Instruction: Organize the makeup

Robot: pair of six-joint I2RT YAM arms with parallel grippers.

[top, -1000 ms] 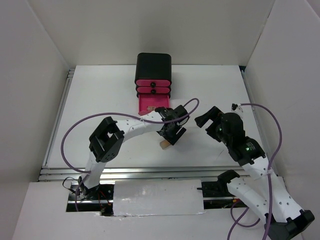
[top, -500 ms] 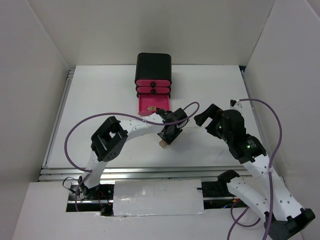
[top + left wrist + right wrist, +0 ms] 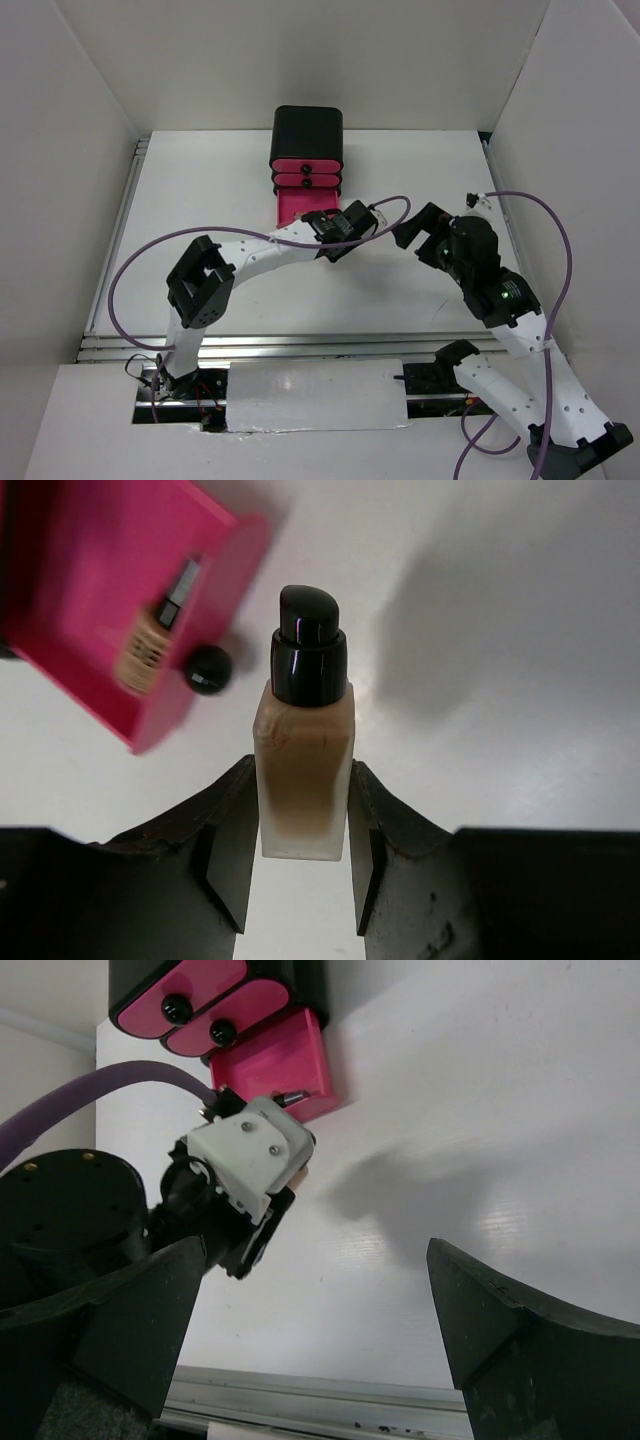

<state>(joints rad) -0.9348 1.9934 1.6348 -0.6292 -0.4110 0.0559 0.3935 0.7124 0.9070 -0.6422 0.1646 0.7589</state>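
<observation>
A beige bottle [image 3: 303,770] with a black cap is held in my left gripper [image 3: 300,785], shut on its lower body, cap pointing away. It hangs above the white table just right of the open pink drawer [image 3: 90,590], where a second beige bottle [image 3: 150,640] lies. From above, the left gripper [image 3: 338,226] sits at the drawer's [image 3: 296,207] front right corner and hides the held bottle. My right gripper [image 3: 315,1260] stands open with nothing in it, just right of the left one; the overhead view shows the right gripper [image 3: 418,234] too.
The black box [image 3: 308,128] with two shut pink drawers [image 3: 304,172] stands at the back centre; in the right wrist view the box [image 3: 215,1000] is at top left. White walls enclose the table. A metal rail [image 3: 250,345] runs along the near edge.
My left gripper has shut on the beige bottle, lifted it off the table and carried it back toward the open drawer. The right gripper stays open, shifted slightly.
</observation>
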